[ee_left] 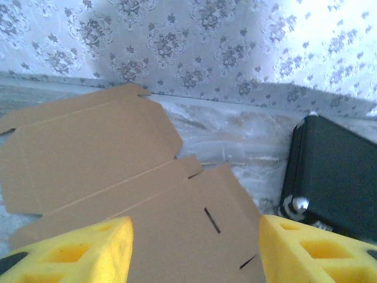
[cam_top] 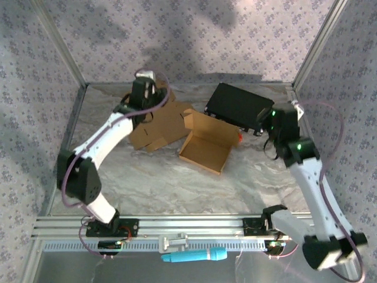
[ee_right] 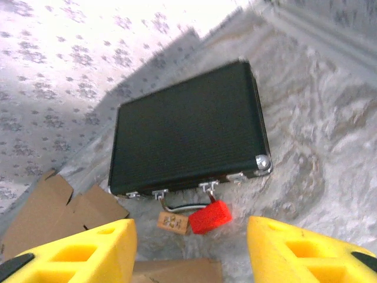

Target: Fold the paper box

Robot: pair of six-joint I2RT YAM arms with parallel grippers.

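One tool (cam_top: 194, 256), one folded box (cam_top: 203, 152), one flat box (cam_top: 160, 127), one case (cam_top: 238, 106).

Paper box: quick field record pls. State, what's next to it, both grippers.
paper boxes: right one folded into a tray, left one flat
black case: closed, behind the tray
red block: at the case handle
left gripper: open, over the flat flaps
right gripper: open, empty, facing the case

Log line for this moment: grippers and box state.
left gripper: open, over flat cardboard | right gripper: open, near black case | boxes: one folded into a tray, one flat
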